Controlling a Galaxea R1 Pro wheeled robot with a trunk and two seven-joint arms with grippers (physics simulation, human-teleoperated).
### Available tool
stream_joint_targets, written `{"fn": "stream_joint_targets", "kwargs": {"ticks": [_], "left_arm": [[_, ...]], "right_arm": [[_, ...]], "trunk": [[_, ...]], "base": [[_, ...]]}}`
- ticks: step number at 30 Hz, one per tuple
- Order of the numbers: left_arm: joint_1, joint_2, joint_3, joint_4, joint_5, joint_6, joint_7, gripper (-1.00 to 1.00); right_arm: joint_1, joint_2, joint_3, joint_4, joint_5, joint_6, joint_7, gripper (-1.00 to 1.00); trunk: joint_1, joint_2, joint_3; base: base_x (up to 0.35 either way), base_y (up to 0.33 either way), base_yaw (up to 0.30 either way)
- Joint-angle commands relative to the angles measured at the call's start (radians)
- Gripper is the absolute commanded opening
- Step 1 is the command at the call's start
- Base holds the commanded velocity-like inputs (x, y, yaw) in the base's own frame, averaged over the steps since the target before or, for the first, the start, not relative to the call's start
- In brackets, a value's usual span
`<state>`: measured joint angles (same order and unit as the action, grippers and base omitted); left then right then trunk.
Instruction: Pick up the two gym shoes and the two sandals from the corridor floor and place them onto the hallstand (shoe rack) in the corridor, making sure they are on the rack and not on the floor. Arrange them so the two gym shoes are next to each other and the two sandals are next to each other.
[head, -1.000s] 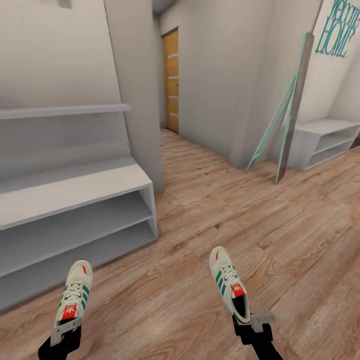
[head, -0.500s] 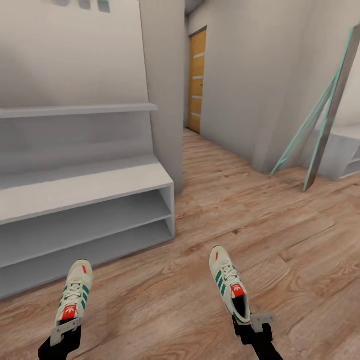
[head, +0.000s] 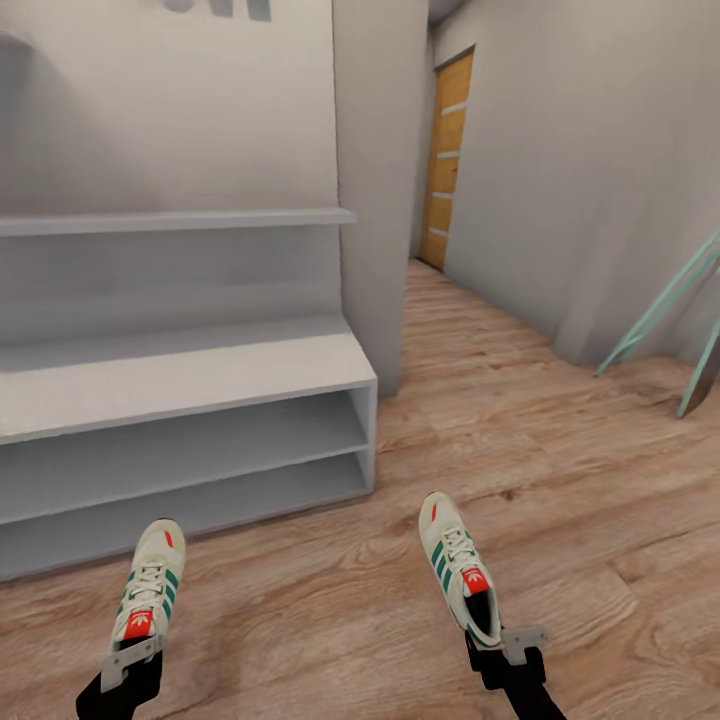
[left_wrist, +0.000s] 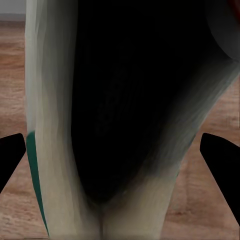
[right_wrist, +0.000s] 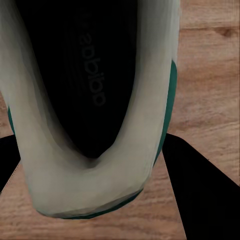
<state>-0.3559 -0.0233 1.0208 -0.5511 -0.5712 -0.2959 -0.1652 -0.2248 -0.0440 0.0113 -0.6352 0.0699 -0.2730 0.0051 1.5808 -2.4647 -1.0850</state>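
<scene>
Head view: left claw (head: 128, 662) grips left shoe (head: 147, 592) by the heel, right claw (head: 505, 643) grips right shoe (head: 460, 568) by the heel. Both held over the floor (head: 520, 470), long axes running toes-forward.
Left wrist: shoe opening (left_wrist: 125, 110), heel nearest.
Right wrist: heel (right_wrist: 90, 185) between the fingers.

A wooden door (head: 447, 160) with pale horizontal bands stands far ahead of the right gripper (head: 497, 648). Grey walls (head: 560, 170) flank it. A teal-framed leaning object (head: 668, 300) stands ahead and to that gripper's right. Grey wall lettering (head: 215, 8) sits high above the left gripper (head: 128, 663).
</scene>
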Motion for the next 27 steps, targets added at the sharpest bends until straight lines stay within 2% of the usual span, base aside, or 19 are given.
{"fn": "stream_joint_targets", "kwargs": {"ticks": [1,22,27], "left_arm": [[-0.001,-0.001,0.009,-0.002,-0.007,-0.003,-0.008,-1.0],[-0.001,-0.001,0.009,-0.001,-0.007,-0.003,-0.008,-1.0],[-0.001,-0.001,0.009,-0.001,-0.007,-0.003,-0.008,-1.0]], "right_arm": [[0.0,-0.001,0.001,0.0,0.007,-0.002,-0.001,-1.0],[0.0,-0.001,0.001,0.0,0.007,-0.002,-0.001,-1.0],[0.0,-0.001,0.001,0.0,0.007,-0.003,-0.001,-1.0]], "trunk": [[0.0,0.0,-0.001],[0.0,0.0,-0.001],[0.0,0.0,-0.001]], "base": [[0.057,-0.166,0.279],[-0.177,-0.205,0.279],[-0.071,-0.245,0.277]]}}
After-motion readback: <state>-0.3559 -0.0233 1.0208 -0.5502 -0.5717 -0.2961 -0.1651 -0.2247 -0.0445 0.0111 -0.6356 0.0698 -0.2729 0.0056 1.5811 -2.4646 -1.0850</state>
